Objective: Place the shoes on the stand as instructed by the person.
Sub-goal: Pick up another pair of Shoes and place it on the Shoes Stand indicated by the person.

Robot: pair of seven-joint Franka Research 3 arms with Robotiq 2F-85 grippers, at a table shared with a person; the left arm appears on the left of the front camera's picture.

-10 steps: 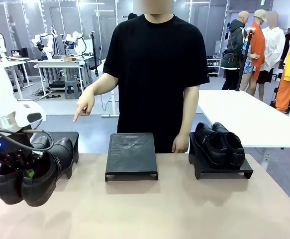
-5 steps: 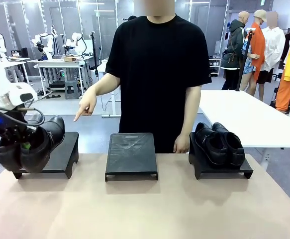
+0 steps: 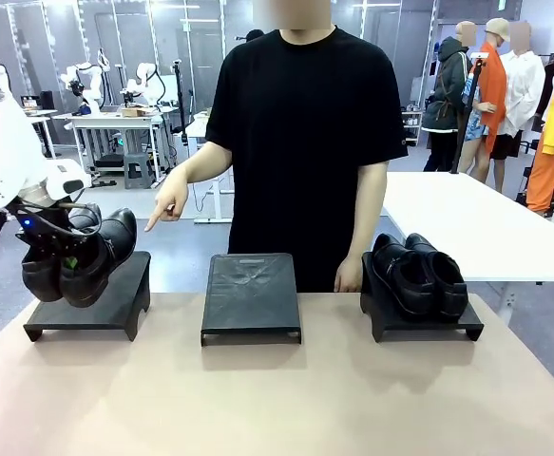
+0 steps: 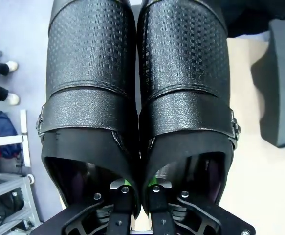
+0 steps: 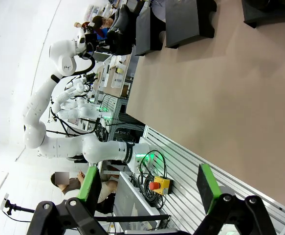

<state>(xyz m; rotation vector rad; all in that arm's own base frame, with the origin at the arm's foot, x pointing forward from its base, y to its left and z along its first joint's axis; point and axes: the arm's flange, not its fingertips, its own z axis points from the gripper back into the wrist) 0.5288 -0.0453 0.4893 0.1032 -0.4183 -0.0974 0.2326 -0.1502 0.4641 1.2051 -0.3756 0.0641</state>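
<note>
So the left gripper (image 3: 60,249) has carried its pair of shoes (image 3: 79,256) across a good bit since a second ago: back then they hung over the near left corner of the table (image 3: 286,399), and now they sit above the left stand (image 3: 91,302), toes tilted up toward the far side. They look just clear of the stand's top, though from the front I can't really tell if the soles touch it. The person (image 3: 300,142) keeps the same pose, one hand (image 3: 167,204) pointing down toward that left stand, the other resting by the right one. The middle stand (image 3: 251,296) is bare and the other pair (image 3: 419,274) sits on the right stand (image 3: 419,318), same as before.

The left wrist view gives what the front can't: both fingers (image 4: 120,198) are pinched together on the 2 inner walls of the shoes, 1 finger inside each, and you can see the textured uppers, the straps and the purplish lining.

The right gripper (image 5: 147,188) hangs with its green pads wide apart, holding nothing, looking sideways along the table.
</note>
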